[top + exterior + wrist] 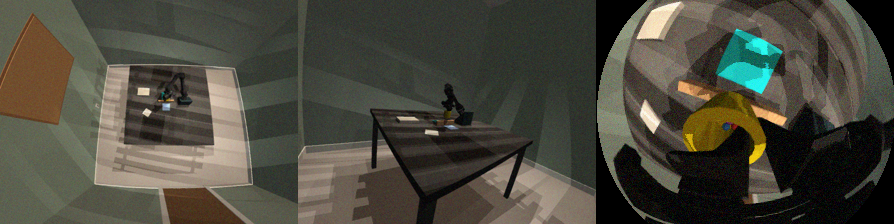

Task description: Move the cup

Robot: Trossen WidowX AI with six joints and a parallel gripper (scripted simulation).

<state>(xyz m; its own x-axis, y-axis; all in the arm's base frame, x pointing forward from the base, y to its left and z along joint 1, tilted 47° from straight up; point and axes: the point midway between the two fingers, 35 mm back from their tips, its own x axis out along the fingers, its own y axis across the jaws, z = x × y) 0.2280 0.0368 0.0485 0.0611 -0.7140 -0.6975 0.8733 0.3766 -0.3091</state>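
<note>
A yellow cup (447, 114) (698, 131) hangs in the air, roughly upright, near the orange bar. A blue marble (726, 127) and a red marble (734, 127) show inside it; fingers hide part of its inside. My gripper (448, 110) (752, 121) is shut on the cup's wall. The teal pad (162, 95) (434, 122) (741, 64) lies on the far side of the bar, partly under the arm in the top view. The light blue pad (166, 106) (451, 127) lies on the near side, with nothing on it; it does not show in the wrist view.
The low orange bar (161, 100) (441, 123) (773, 115) stands between the two pads. A cream slab (143, 91) (407, 119) (659, 21) and a small white tile (147, 112) (432, 132) (650, 116) lie to the left on the dark table.
</note>
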